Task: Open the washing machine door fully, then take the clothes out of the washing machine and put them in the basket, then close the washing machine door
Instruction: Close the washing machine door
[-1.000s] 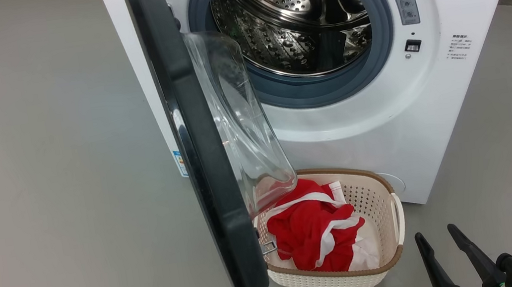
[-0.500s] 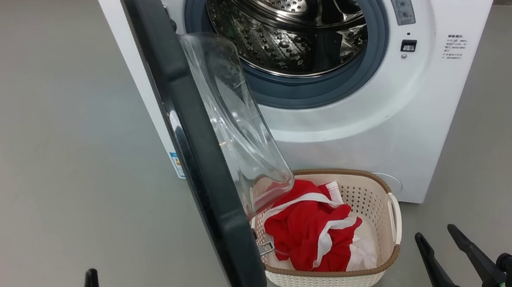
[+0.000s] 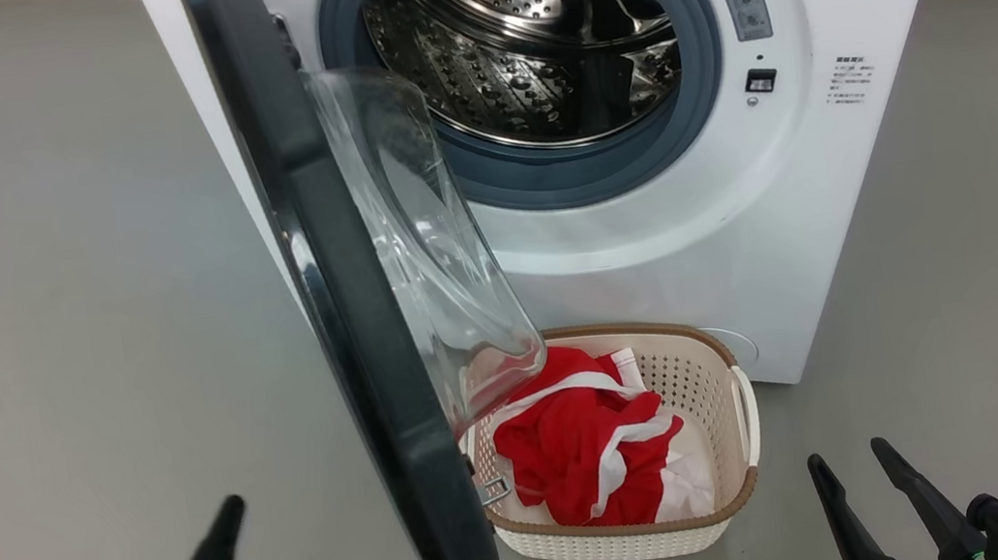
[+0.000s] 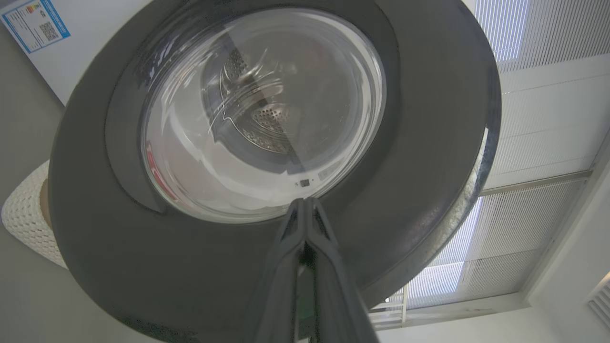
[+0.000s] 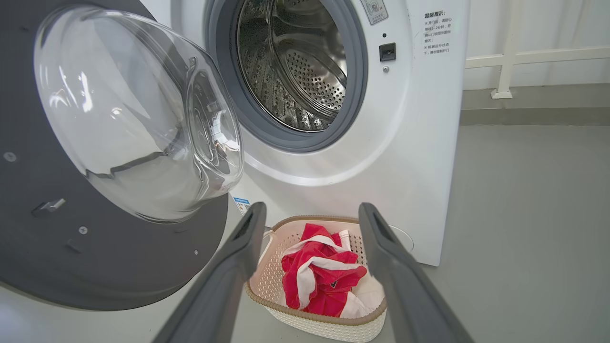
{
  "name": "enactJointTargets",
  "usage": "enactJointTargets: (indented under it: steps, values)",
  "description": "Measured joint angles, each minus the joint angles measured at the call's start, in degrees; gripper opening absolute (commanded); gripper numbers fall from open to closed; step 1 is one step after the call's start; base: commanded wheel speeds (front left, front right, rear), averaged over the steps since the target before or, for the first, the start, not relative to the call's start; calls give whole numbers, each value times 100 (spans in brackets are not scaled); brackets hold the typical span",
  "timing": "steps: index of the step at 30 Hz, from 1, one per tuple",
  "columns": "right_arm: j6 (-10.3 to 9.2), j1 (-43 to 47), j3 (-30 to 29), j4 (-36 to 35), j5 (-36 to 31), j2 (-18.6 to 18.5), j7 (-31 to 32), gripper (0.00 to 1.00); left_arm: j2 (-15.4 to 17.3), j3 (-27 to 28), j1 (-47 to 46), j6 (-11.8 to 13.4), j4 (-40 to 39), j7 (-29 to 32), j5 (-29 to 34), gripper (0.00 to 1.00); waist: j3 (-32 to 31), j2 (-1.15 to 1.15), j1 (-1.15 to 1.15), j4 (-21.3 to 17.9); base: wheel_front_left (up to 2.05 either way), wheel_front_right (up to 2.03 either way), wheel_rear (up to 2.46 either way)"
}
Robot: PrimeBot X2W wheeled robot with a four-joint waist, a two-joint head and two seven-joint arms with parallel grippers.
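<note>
- Evidently the unloading is done: the clothes lie in a red-and-white heap inside the basket. The basket stands on the floor just in front of the washing machine, so anything lifted from the drum has only a short way to go.
- The drum shows bare steel with no fabric that I can see, so closing looks like the one step left.
- The washing machine door stands swung out, edge-on to the head camera, between the left pincer and the basket.
- The left pincer is clenched on nothing, its fingers pressed into one blunt point aimed at the door's outer face. That probably suits a push, since a closed tip will not snag. From the head view it seems short of the rim.
- The right pincer is released and empty, held low facing the basket, apparently outside the door's arc.
</note>
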Motion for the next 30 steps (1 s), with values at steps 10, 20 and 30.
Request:
enactJointTargets:
  steps: [10,20,30]
  values:
    - [0,-179,-1,-8,-1,-1,0,100,-105,133,-15,0,-114,1484,-250,0,122,0,0,-169,0,0,0]
    - [0,-229,7,-15,-1,-3,0,100,-570,243,-351,0,-163,1848,136,0,248,0,0,-491,0,0,0]
    - [0,-343,1,-59,-1,-4,0,100,-838,257,-584,1,-243,1940,525,0,386,0,0,-892,0,0,0]
